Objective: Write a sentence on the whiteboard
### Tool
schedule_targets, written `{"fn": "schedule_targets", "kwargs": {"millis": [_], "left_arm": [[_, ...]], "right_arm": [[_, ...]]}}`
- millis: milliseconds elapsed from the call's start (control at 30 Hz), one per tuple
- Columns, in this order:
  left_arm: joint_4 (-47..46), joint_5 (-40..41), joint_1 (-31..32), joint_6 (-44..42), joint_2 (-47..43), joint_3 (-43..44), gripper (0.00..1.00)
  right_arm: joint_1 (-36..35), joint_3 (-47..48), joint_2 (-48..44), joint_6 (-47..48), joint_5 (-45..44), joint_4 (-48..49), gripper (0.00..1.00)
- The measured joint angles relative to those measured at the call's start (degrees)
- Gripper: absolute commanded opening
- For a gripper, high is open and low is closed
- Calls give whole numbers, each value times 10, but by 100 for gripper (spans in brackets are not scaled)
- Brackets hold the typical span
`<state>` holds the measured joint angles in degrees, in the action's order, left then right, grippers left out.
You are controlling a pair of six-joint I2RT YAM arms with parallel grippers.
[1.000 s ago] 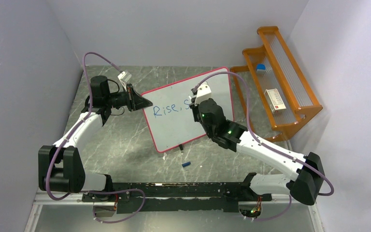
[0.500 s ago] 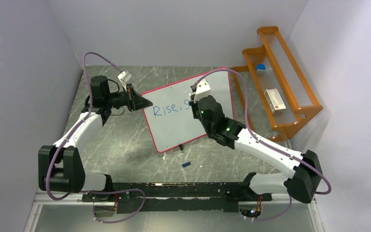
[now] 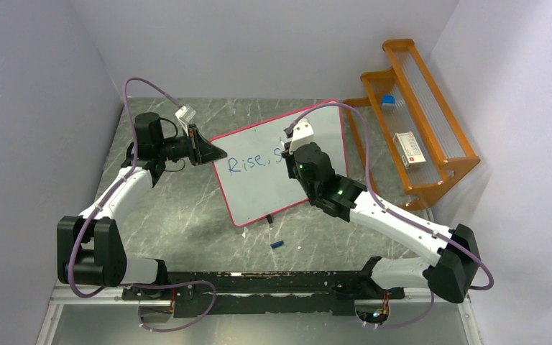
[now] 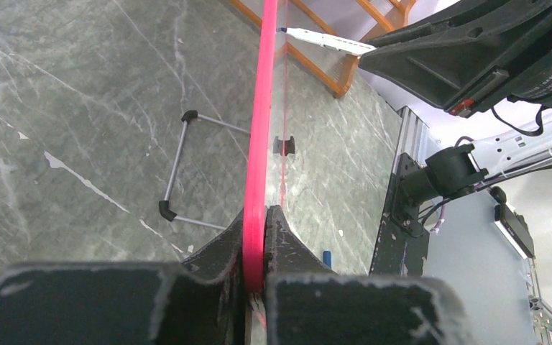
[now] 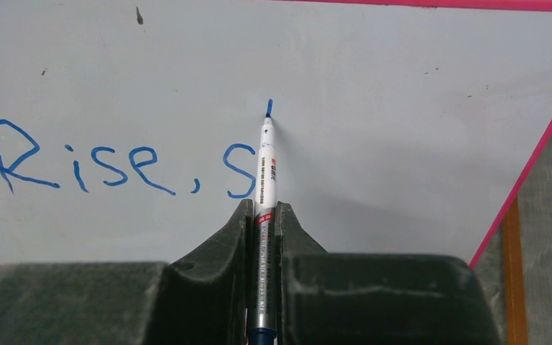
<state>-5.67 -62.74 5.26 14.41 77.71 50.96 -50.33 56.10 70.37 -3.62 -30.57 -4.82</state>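
Two clamped grips: board edge and marker

Saw the whiteboard (image 3: 259,194) propped on the table (image 3: 187,208), orange rack (image 3: 417,144) near its right edge, marbled tabletop showing to its left. Found blank white right of and below the sentence (image 5: 108,165), so far "Rise, S", out to the pink frame. Pinched that frame's left edge in the left gripper (image 4: 262,215), jaws pressed onto it. Clamped a marker (image 5: 265,172) in the right gripper (image 5: 263,208), tip at the board just up-right of the "S". Reached both arms forward, right forearm slanting over the board's lower corner.
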Motion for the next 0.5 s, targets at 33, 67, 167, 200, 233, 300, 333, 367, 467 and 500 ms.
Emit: {"fn": "schedule_targets", "kwargs": {"millis": [33, 67, 167, 200, 233, 300, 333, 367, 467, 500], "left_arm": [[0, 0, 0, 0, 0, 0, 5], [0, 0, 0, 0, 0, 0, 5], [0, 0, 0, 0, 0, 0, 5], [0, 0, 0, 0, 0, 0, 5], [0, 0, 0, 0, 0, 0, 5], [0, 0, 0, 0, 0, 0, 5], [0, 0, 0, 0, 0, 0, 5], [0, 0, 0, -1, 0, 0, 5], [0, 0, 0, -1, 0, 0, 5], [0, 0, 0, -1, 0, 0, 5]], "right_arm": [[0, 0, -1, -2, 2, -2, 0], [0, 0, -1, -4, 2, -5, 0], [0, -2, -4, -9, 7, -13, 0], [0, -3, -5, -11, 8, -17, 0], [0, -5, -6, -13, 9, -21, 0], [0, -5, -7, -17, 12, -27, 0], [0, -5, -8, -19, 13, -29, 0], [0, -6, -9, -20, 13, -32, 0], [0, -11, -12, -26, 16, -37, 0], [0, -13, -13, -27, 17, -38, 0]]}}
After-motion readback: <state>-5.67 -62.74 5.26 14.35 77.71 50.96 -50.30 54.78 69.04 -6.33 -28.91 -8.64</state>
